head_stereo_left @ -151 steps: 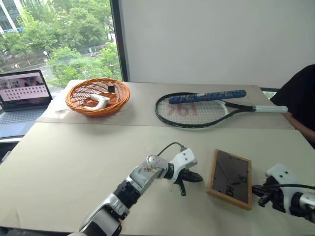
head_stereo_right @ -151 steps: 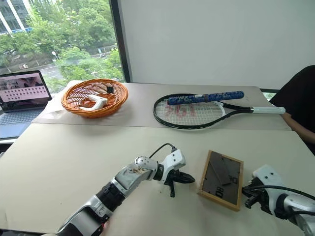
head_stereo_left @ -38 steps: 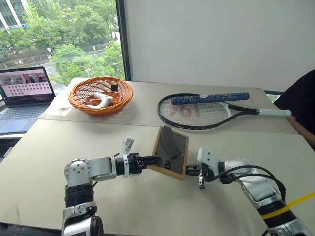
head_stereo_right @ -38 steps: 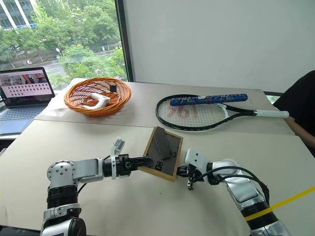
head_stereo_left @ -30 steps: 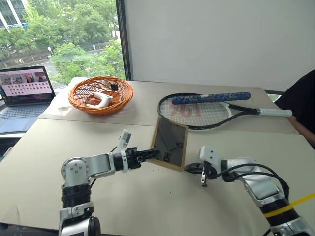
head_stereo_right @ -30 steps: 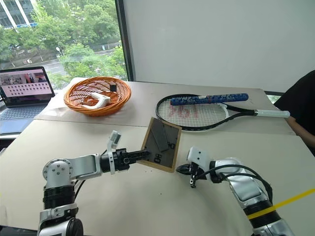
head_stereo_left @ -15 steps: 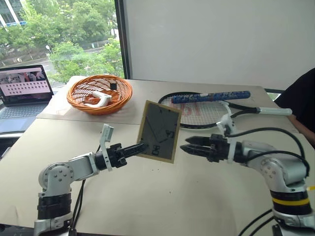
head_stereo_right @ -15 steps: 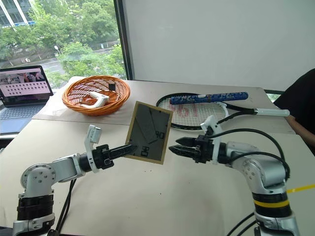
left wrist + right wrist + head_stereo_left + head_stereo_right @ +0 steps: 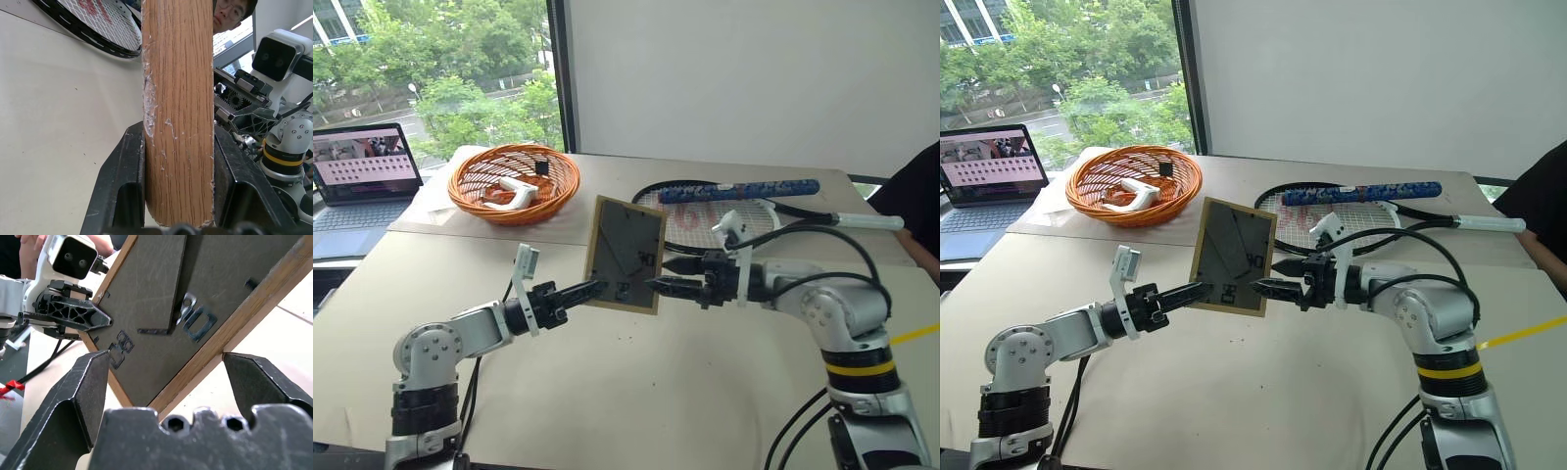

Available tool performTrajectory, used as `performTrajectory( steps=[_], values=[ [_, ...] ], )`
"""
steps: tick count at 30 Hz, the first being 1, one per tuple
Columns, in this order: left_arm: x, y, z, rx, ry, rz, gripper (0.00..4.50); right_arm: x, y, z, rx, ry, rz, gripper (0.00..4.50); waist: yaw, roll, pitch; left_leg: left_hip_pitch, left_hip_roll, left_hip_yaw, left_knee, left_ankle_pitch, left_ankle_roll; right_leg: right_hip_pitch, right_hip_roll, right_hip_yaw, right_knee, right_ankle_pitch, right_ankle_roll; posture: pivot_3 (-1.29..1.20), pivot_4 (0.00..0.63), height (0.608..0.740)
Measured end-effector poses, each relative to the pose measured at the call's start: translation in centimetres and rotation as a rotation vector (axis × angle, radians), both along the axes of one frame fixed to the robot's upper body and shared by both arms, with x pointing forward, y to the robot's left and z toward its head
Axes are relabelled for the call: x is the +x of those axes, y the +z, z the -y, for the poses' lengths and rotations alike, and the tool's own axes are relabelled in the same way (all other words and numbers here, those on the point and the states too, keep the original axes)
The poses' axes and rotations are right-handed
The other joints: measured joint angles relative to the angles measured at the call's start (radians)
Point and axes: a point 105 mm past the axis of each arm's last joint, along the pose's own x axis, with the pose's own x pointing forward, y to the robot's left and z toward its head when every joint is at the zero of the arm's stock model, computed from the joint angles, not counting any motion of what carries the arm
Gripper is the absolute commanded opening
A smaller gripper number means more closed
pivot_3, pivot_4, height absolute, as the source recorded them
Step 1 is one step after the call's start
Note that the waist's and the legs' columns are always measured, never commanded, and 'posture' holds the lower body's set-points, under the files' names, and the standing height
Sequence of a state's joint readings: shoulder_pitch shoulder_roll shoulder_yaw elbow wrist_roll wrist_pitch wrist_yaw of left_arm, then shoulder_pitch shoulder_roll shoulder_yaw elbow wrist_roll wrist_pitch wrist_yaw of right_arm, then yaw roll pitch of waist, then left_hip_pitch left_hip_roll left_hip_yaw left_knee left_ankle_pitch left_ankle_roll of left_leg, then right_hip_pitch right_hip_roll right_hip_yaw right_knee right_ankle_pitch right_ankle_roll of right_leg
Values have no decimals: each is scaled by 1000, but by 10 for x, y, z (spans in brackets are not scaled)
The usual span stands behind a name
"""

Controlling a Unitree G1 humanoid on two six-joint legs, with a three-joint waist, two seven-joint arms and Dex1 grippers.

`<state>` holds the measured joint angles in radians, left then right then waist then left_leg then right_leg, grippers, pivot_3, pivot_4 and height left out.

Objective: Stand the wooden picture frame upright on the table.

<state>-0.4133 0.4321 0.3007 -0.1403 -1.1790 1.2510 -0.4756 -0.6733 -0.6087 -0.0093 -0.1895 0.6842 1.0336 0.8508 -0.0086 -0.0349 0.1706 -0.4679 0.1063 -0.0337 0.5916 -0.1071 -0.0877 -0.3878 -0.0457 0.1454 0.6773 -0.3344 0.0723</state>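
Left gripper (image 9: 590,289) is clamping the lower left edge of the frame (image 9: 626,254), fingers (image 9: 120,188) pressing both faces of the wood. Frame is hanging above the table (image 9: 636,392), nearly upright, dark back panel and stand flap (image 9: 161,284) facing the robot. Right gripper (image 9: 658,275) is sitting just beside the frame's lower right edge, jaws standing apart, one finger (image 9: 83,387) on each side of the wooden edge, not clamping it. Beyond the frame, a racket (image 9: 754,201) is lying on the table. Further off to the left gripper's side, a basket (image 9: 514,183) and a laptop (image 9: 364,176) are sitting.
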Motion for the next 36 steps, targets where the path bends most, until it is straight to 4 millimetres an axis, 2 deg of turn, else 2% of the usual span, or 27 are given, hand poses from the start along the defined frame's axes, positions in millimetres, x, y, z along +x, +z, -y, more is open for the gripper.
performTrajectory(
  steps=[3,6,11,17,22,26,31,36],
  values=[
    [-4,-10,-5,22,-1,-34,1143,-2,8,21,-62,-17,22,4246,-3,0,0,0,0,0,-1,0,0,-1,0,0,0,0,0,0,150,697],
    [-3,-11,-8,28,11,-34,1143,-6,18,26,-36,-10,31,4246,-12,0,0,0,0,0,0,0,0,-1,0,0,0,0,0,0,150,697],
    [-3,-13,7,0,-21,-46,1143,-13,26,-6,37,89,48,4246,-13,0,0,0,0,-1,0,0,0,0,0,0,1,0,0,0,150,697],
    [-5,-14,15,-4,-38,-52,1143,-10,3,-35,26,142,3,4246,-8,0,0,0,0,-1,1,0,0,0,0,-1,2,0,0,0,150,697],
    [-5,-20,12,6,-18,-78,1143,-4,-6,-45,38,151,-3,4246,-7,0,0,0,0,-1,1,0,0,-1,0,-1,2,0,0,0,150,697],
    [-4,-21,10,9,-15,-79,1143,6,-2,-39,51,108,8,4246,-6,0,0,0,0,-1,1,1,0,0,0,-1,2,0,-1,0,150,697],
    [-5,-19,10,0,-25,-73,1143,19,3,-18,45,26,15,4246,-4,0,0,0,0,-1,1,1,0,0,0,-1,2,0,-1,0,150,697],
    [-5,-21,9,-1,-23,-83,1143,19,0,-21,33,35,23,4246,-10,0,0,0,0,-1,1,1,0,-1,0,-1,3,0,-1,0,150,697]
  ],
)
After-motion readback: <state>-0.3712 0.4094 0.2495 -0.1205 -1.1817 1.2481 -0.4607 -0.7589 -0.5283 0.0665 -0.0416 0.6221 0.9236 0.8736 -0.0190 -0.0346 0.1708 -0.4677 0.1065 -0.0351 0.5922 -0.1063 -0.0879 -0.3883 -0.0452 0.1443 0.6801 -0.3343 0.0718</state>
